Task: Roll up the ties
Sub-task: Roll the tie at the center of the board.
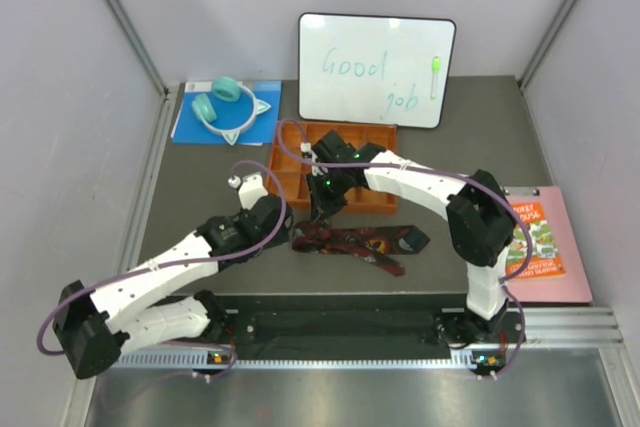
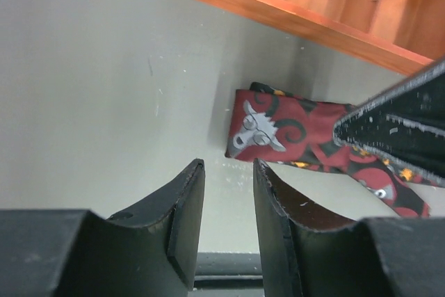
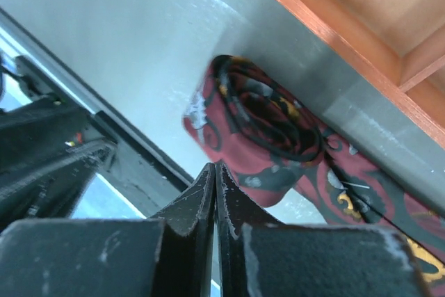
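tie (image 1: 350, 240) cloth is not seen between the jaws of the left gripper (image 2: 228, 166), which stand partly apart with only bare table (image 2: 104, 102) showing through the gap. the jaws of the right gripper (image 3: 213, 172) are pressed fully together, their tips set at the edge of the fabric, and whether a fold is nipped there cannot be told. just beyond those tips a loose coil (image 3: 268, 119) of a few turns is seen at one end of the tie, lying on the table just beside the front wall of the orange tray (image 3: 334, 39). the roll is judged to be only begun: most of the length is laid out flat toward the right arm's side, and no finished coil can be made out in the tray cells that show. the turns of the coil are shown only by the right wrist view; in the left wrist view the same end reads as a flat patterned flap, crossed by one right finger. the full length of the unrolled tail, and the whiteboard (image 1: 376, 69) behind the tray, are given by the top view alone.
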Motion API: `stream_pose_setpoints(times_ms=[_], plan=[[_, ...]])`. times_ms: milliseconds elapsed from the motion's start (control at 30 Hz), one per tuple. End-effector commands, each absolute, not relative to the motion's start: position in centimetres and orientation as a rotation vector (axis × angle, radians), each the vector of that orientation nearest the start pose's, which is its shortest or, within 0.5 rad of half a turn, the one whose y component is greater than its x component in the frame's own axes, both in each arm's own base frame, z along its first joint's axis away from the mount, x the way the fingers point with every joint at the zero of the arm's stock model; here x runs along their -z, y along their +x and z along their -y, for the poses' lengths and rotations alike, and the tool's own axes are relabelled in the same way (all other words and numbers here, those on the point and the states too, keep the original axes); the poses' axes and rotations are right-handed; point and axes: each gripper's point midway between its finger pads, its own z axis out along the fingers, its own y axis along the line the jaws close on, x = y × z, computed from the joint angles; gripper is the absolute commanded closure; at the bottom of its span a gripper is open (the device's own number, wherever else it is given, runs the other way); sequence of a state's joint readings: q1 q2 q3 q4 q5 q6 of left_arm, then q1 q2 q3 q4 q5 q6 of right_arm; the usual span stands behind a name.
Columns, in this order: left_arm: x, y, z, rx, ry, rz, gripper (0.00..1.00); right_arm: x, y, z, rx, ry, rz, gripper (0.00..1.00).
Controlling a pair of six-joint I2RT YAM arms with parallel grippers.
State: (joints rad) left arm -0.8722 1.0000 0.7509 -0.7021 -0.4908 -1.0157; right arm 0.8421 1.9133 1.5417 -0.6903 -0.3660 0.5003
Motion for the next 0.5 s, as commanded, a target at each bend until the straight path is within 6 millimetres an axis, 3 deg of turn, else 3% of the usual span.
stream_pose_setpoints(times_ms=[0,300,467], plan=[[-11.5,21.3,17.3,0.343,-0.314,-2.367,0.60,-9.1,23.3,-38.2,-0.868,-0.610,-2.786,1.00],[-10.9,22.4,18.0,0.410,-0.288,-2.371,0.57,-6.8,23.3,-36.4,-0.818,-0.589,-2.818,1.00],[-9.7,22.8,18.6,0.455,-0.267,-2.389,0.52,-5.9,23.3,-35.7,-0.791,-0.583,-2.832,1.00]])
